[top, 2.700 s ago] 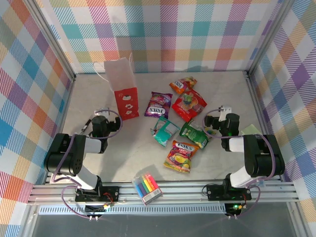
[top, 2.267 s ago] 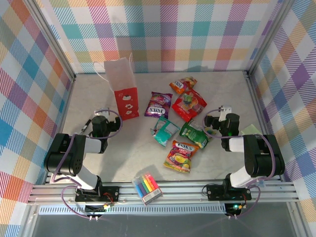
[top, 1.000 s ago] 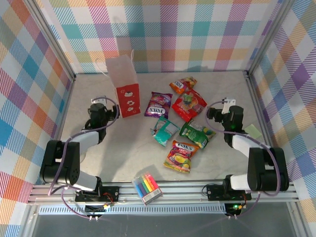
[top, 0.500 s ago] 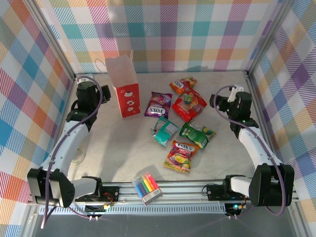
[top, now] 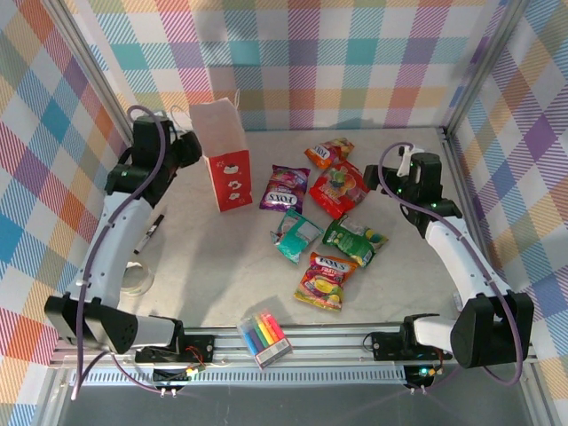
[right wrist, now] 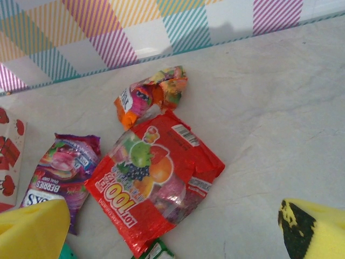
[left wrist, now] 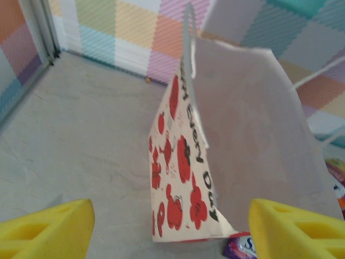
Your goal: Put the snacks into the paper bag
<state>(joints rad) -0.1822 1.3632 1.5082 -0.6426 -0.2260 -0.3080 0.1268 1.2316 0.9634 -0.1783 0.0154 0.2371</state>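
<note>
Tabletop [top: 204, 257] snacks [top: 338, 189] unmoved; left gripper [top: 189, 148] now reaches beside the paper bag [top: 224, 151].

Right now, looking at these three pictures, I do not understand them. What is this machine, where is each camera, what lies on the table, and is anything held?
This is a robot with two arms bolted at the near edge of a table. The wide picture looks down from above and behind the arms. The other two pictures come from small cameras on the wrists, and the yellow shapes in their lower corners are the fingers.

The left gripper faces an upright paper bag, open and touching nothing. The right gripper is also open and points toward the red packet, one of six glossy snack packets lying flat. A clear pack of markers lies near the front rail. Nothing is held.
</note>
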